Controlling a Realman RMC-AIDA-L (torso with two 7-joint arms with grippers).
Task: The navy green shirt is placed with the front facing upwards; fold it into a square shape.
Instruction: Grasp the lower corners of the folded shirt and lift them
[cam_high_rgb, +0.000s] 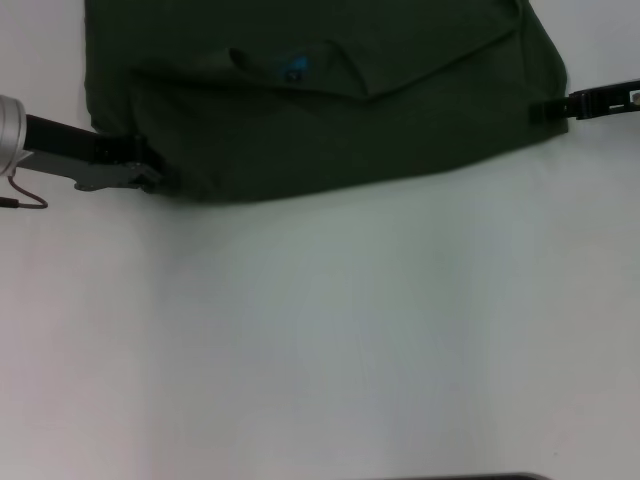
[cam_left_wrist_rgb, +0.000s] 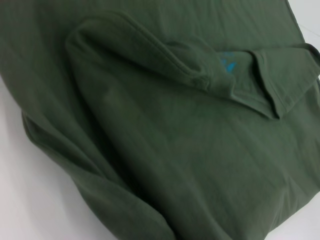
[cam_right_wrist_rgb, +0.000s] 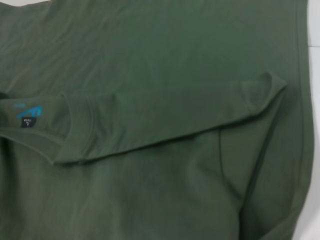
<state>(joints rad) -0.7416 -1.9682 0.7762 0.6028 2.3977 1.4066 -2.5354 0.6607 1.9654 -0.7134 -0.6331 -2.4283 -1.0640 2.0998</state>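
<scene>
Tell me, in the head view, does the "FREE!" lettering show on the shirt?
No, the shirt shows only plain dark green cloth with a small blue mark near the collar; no lettering is visible.

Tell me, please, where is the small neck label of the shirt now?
In the head view the neck label sits inside the ribbed collar, at the far middle of the partly folded navy green shirt, between the left gripper and right gripper.

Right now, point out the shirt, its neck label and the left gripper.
shirt (cam_high_rgb: 330, 140): head view, plain cloth below the collar.
neck label (cam_right_wrist_rgb: 27, 121): right wrist view, the dark tag's middle.
left gripper (cam_high_rgb: 150, 172): head view, tip at the shirt's corner.
</scene>
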